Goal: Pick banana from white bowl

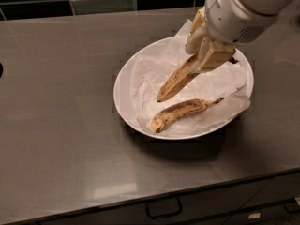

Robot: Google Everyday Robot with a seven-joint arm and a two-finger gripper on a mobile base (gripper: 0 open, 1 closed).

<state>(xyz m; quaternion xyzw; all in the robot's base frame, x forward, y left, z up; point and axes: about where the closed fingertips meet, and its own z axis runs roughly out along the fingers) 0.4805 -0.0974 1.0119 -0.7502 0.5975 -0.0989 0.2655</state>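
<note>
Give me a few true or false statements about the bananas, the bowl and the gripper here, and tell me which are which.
1. The gripper is closed on the upper end of the banana. True.
2. Both bananas lie flat in the white bowl. False: the held banana slants down from the gripper; only the curved banana lies flat.
3. The white bowl is lined with crumpled white paper. True.
4. The bowl stands on a wooden table. False: it sits on a smooth grey counter.
</note>
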